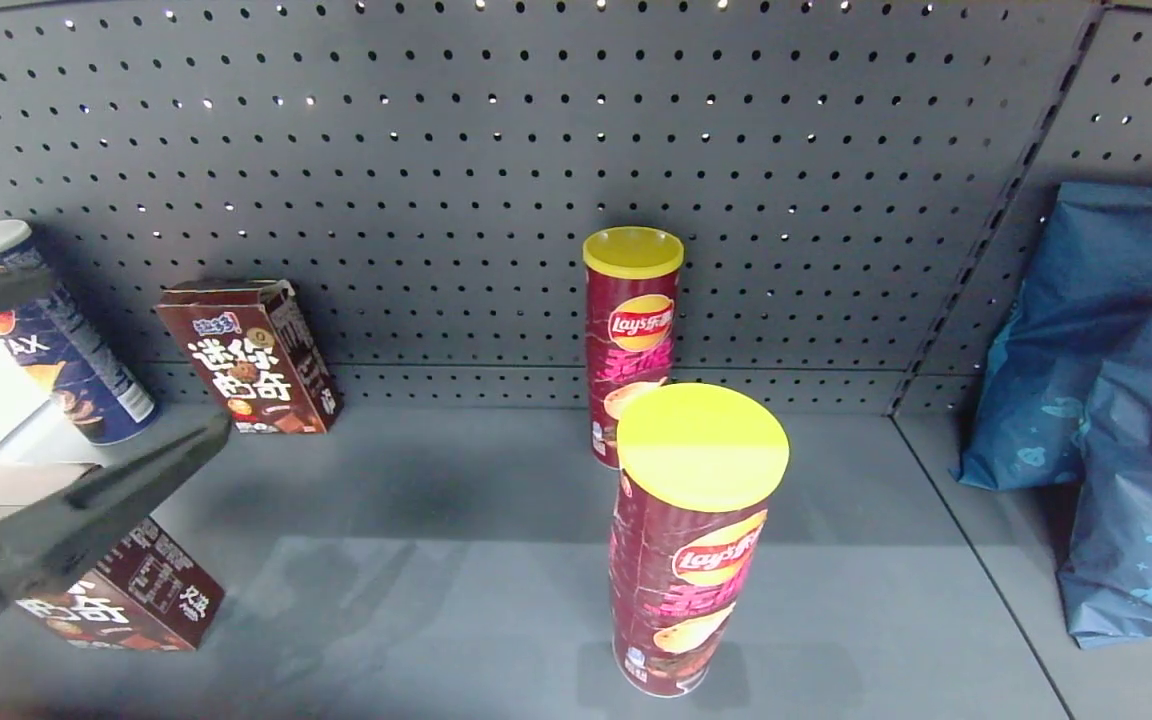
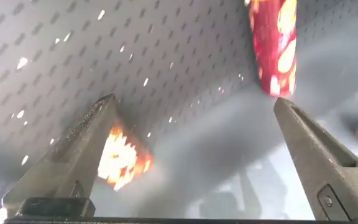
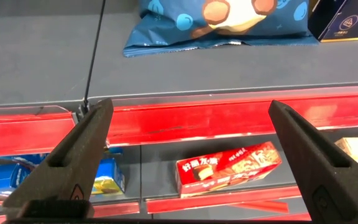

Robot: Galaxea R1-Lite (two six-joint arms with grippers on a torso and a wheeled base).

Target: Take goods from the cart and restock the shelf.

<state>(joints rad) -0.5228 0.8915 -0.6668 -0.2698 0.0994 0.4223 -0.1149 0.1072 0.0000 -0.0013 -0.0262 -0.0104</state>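
Our left gripper [image 2: 192, 102], spread and empty, hangs beside the brown cookie box [image 1: 146, 590]; swinging wide, we might topple it. Our right gripper [image 3: 190, 104] gapes empty too.

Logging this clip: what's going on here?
Shelf restocking, nothing held at this moment. The left gripper is open and empty over the shelf, near a brown box at its front. The front chip can and back chip can stand upright mid-shelf. The right gripper, also open, faces a red shelf edge.
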